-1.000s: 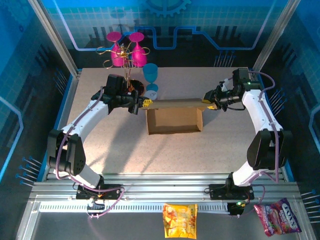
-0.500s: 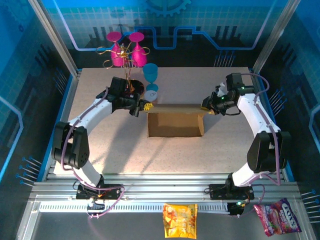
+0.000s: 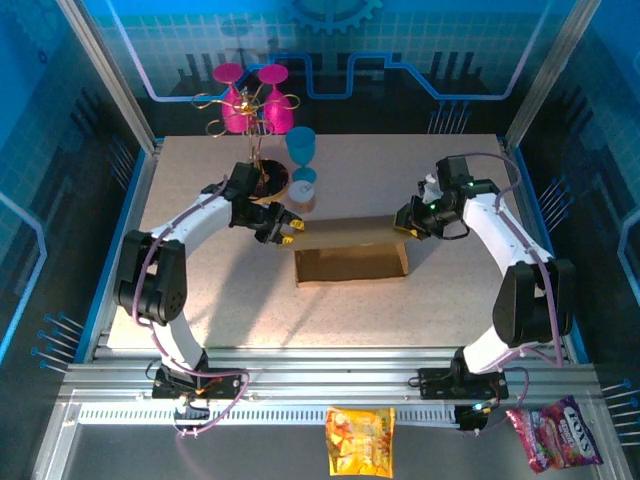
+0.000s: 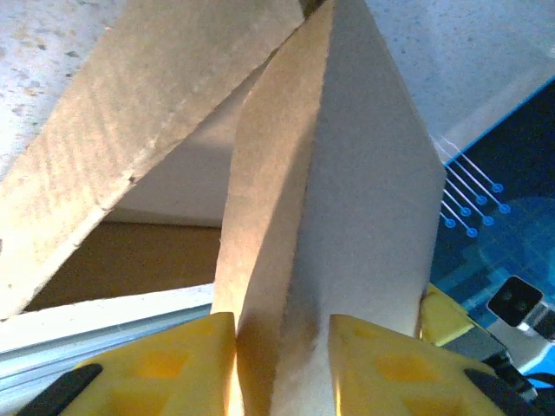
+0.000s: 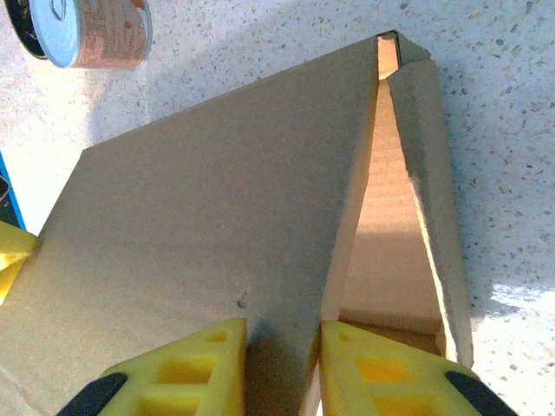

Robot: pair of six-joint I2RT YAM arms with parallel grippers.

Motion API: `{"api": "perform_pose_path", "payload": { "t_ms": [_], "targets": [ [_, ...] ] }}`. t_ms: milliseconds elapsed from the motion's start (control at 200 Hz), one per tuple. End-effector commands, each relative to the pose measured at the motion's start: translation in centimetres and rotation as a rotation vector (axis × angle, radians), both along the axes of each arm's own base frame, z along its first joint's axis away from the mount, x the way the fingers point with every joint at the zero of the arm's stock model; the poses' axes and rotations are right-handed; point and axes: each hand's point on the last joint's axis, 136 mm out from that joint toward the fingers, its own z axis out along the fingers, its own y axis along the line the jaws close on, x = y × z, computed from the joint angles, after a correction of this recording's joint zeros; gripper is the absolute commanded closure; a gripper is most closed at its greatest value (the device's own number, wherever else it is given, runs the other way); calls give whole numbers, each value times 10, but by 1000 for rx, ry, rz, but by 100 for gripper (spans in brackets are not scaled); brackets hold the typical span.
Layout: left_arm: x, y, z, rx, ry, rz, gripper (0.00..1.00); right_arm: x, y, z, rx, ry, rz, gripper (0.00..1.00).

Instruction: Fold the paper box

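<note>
The paper box [image 3: 350, 265] is a shallow brown cardboard tray in the middle of the table. Its lid [image 3: 345, 232] leans forward over the opening. My left gripper [image 3: 287, 232] is at the lid's left end. In the left wrist view its yellow fingers [image 4: 165, 368] stand apart, with a bent lid flap [image 4: 347, 199] rising between them. My right gripper [image 3: 405, 228] is at the lid's right end. Seen from the right wrist, it [image 5: 284, 364] is slightly open, with the lid's edge [image 5: 217, 225] between its fingers, and the box's inside [image 5: 386, 251] shows beside it.
A small tin can [image 3: 303, 198] stands just behind the lid's left end, also seen as the can [image 5: 87, 33]. Behind it are a blue cup [image 3: 300, 146] and pink glasses on a gold rack [image 3: 252, 100]. Two snack bags [image 3: 360, 440] lie off the table's near edge.
Both grippers have come toward the near side, swinging the lid from upright down over the box. The left gripper's jaws have parted.
</note>
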Motion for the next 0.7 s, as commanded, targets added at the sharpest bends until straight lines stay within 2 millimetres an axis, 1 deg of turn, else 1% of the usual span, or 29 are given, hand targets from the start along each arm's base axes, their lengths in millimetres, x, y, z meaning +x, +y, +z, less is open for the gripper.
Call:
{"api": "perform_pose_path", "payload": {
  "t_ms": [0, 80, 165, 335, 470, 695],
  "targets": [
    [-9, 4, 0, 64, -21, -82, 64, -8, -3, -9, -61, -16, 38, 73],
    [-13, 9, -4, 105, -19, -107, 62, -11, -4, -15, -76, -14, 47, 73],
    [-16, 14, -5, 138, -22, -126, 57, -15, -4, -20, -89, -6, 56, 73],
    [-21, 21, -6, 195, -32, -164, 56, -18, -6, -25, -117, -2, 68, 72],
    [-24, 16, -11, 199, -46, -191, 56, -21, -6, -27, -128, 0, 76, 71],
    [-34, 6, -29, 232, -51, -244, 56, -26, -7, -30, -157, -4, 92, 71]
  ]
}}
